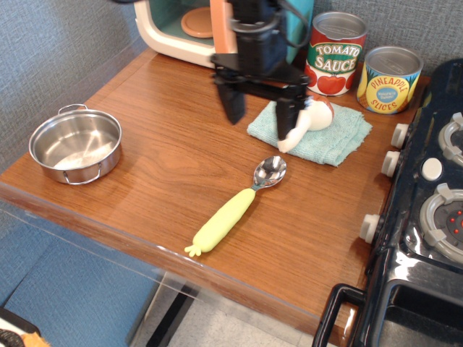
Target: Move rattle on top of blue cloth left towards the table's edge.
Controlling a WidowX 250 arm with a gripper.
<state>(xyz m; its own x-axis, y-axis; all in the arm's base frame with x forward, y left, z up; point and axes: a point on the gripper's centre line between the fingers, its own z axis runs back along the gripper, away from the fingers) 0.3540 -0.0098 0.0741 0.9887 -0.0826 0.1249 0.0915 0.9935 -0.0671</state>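
Observation:
The rattle (312,116), a cream mushroom-shaped toy with a red-brown cap, lies on its side on the light teal-blue cloth (340,135) at the back right of the brown table (159,181). My black gripper (260,118) is open and hangs above the cloth's left edge. Its right finger (286,123) is in front of the rattle's stem and hides part of it. Its left finger (236,106) is over bare wood left of the cloth. Whether a finger touches the rattle is unclear.
A steel pot (75,145) sits at the left front. A yellow-handled spoon (233,208) lies in front of the cloth. A tomato sauce can (333,54) and a pineapple can (389,78) stand behind it. A toy microwave (189,27) is at the back, a black toy stove (427,217) at the right.

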